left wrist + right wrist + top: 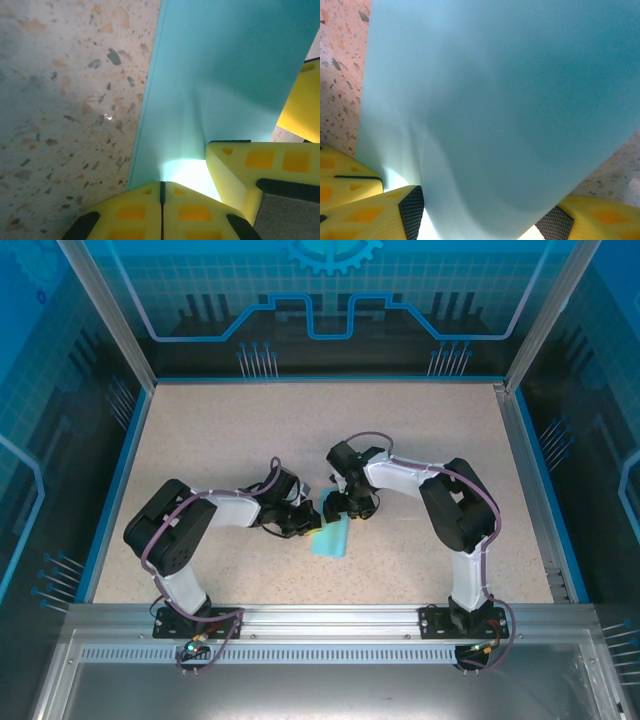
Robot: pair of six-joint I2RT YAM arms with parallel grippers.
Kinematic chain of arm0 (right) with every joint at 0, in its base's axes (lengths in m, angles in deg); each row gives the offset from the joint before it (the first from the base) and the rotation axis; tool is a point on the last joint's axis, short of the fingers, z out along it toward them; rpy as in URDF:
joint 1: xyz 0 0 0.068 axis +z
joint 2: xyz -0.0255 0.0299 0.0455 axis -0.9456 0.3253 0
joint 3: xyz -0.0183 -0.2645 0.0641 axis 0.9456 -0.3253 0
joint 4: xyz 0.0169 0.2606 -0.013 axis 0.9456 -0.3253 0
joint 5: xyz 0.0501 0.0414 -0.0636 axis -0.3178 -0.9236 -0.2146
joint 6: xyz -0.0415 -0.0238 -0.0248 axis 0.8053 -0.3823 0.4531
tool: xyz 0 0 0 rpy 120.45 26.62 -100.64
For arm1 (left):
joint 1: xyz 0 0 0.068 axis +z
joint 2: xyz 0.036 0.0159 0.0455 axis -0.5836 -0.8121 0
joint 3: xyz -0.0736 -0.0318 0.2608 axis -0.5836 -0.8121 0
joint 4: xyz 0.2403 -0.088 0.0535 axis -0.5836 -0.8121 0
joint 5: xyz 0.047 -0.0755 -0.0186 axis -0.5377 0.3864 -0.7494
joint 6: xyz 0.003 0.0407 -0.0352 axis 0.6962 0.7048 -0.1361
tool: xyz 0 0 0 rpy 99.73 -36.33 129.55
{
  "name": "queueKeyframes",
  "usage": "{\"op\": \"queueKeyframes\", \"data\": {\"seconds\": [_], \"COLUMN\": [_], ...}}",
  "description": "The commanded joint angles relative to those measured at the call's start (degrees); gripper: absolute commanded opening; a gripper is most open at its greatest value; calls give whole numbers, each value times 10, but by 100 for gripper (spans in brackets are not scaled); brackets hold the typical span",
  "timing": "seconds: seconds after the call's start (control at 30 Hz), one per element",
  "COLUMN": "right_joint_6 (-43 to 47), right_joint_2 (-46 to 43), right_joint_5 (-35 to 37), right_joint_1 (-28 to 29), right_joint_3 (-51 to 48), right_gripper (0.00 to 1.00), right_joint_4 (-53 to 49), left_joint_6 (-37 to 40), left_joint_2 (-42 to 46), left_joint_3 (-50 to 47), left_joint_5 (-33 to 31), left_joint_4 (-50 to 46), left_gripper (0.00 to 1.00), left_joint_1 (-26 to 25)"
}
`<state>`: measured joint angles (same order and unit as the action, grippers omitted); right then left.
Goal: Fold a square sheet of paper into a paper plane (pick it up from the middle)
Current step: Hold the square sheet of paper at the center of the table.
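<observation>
Two-fingered left gripper [161, 187] presses down on the paper [225, 65]; right gripper [485, 212] straddles it wide.

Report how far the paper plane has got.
Done: the sheet of paper looks folded in half, held down by the shut left pincer. In hand: the right pincer stands open, straddling the sheet. Left: no pointed nose or wings show, so most folding remains.
</observation>
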<state>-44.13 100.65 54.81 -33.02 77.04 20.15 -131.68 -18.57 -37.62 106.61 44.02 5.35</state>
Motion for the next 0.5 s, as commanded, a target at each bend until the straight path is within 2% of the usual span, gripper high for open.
{"op": "queueKeyframes", "data": {"seconds": [0.0, 0.2, 0.47], "right_joint_6": [-3, -54, -133], "right_joint_2": [103, -34, -234], "right_joint_5": [-20, 16, 102], "right_joint_1": [34, 31, 40], "right_joint_3": [-69, -87, -151], "right_gripper": [68, 70, 80], "right_joint_4": [79, 79, 97], "left_joint_6": [23, 26, 20], "left_joint_2": [-12, -27, -41], "left_joint_3": [7, 1, -18], "left_joint_5": [-30, -57, -79], "left_joint_4": [-63, -90, -76], "left_gripper": [6, 5, 4], "left_joint_1": [-6, -6, -6]}}
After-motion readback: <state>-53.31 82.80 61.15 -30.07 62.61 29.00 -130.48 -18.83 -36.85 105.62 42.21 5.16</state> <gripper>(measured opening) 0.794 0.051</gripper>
